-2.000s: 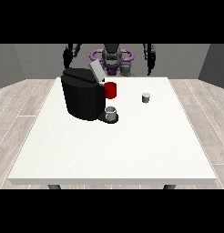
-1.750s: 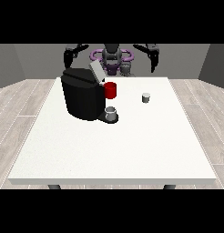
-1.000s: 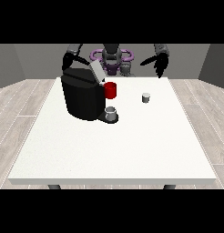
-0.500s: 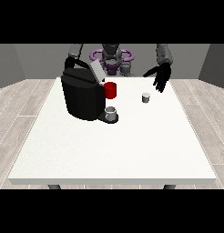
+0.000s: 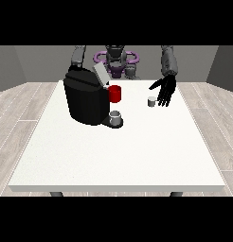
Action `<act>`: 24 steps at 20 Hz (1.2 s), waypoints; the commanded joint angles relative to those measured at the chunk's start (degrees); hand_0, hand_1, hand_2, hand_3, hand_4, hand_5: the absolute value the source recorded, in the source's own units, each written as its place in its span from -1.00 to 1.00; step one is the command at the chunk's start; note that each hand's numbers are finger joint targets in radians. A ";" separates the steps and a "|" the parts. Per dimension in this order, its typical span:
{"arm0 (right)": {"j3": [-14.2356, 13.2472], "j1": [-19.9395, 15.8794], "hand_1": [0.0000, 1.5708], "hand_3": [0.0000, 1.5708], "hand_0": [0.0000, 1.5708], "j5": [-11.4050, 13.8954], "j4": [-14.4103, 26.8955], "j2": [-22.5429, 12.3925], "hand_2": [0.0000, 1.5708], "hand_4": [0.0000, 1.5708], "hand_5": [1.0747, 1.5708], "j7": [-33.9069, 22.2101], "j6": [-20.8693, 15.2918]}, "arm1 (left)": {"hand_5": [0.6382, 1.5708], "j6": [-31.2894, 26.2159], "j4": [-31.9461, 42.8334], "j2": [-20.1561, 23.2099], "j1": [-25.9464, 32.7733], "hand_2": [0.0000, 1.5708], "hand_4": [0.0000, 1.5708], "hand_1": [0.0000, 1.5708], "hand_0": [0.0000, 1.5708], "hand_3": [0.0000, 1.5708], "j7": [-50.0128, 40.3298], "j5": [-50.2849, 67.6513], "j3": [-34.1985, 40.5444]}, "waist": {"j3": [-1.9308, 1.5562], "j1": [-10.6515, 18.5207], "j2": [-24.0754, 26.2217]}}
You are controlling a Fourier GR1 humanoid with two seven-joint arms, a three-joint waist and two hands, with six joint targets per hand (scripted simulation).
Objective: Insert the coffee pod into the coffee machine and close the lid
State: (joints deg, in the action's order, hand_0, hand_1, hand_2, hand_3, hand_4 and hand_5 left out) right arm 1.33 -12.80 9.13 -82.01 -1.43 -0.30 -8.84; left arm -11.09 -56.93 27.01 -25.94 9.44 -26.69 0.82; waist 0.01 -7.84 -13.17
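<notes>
A black coffee machine (image 5: 85, 100) stands at the table's far left, its grey lid (image 5: 100, 74) tilted up and open. A red part (image 5: 115, 93) shows on its front, and a grey cup (image 5: 116, 116) sits on its base. The small grey coffee pod (image 5: 151, 101) stands on the table at the right. The hand at the view's right (image 5: 165, 89) hangs just right of the pod, fingers spread and pointing down, open, holding nothing. The hand at the view's left is hidden behind the machine; only its arm (image 5: 78, 56) shows.
The white table (image 5: 118, 151) stretches wide toward the camera in front of the machine and pod. The robot's torso (image 5: 116, 61) stands behind the far edge.
The hand at the view's right has come down and forward from beyond the table's far edge to just beside the pod. The arm at the view's left has dropped behind the machine.
</notes>
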 commanded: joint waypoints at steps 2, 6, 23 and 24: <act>-1.24 -3.19 -1.00 -1.00 -1.00 0.19 2.82 -0.93 -1.00 -1.00 1.00 -1.88 0.33 | 1.00 6.47 4.46 -2.88 -1.87 0.12 -1.00 -0.03 -0.03 -0.21 2.25 -5.86 -1.81 | 0.01 1.03 -0.14; 0.93 1.07 -1.00 -1.00 -1.00 1.30 3.67 0.46 -1.00 -1.00 1.00 0.75 0.05 | 1.00 11.94 4.74 -3.27 -0.93 0.23 -0.51 0.13 0.13 0.04 4.37 -10.58 -3.93 | 0.00 0.39 1.24; 1.45 -2.33 -1.00 -1.00 -1.00 3.75 6.53 0.13 -1.00 -1.00 1.00 -2.25 -2.11 | 1.00 8.91 18.09 -2.81 -7.80 0.25 -0.49 0.01 0.01 0.10 3.97 -22.15 -7.74 | 0.03 -0.87 1.63; -0.85 -1.50 -1.00 -1.00 -1.00 1.22 7.84 -1.54 -1.00 -1.00 1.00 1.05 0.33 | 1.00 7.99 18.19 -1.53 -9.30 0.30 -0.47 0.11 0.11 0.17 5.02 -22.63 -7.29 | 0.01 -1.55 1.46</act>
State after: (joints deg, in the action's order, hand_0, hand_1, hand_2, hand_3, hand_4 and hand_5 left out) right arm 1.44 -15.03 9.63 -74.92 -1.36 0.76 -8.38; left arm -2.44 -41.04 25.36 -34.20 12.53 -48.20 -6.74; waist -0.10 -9.27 -12.45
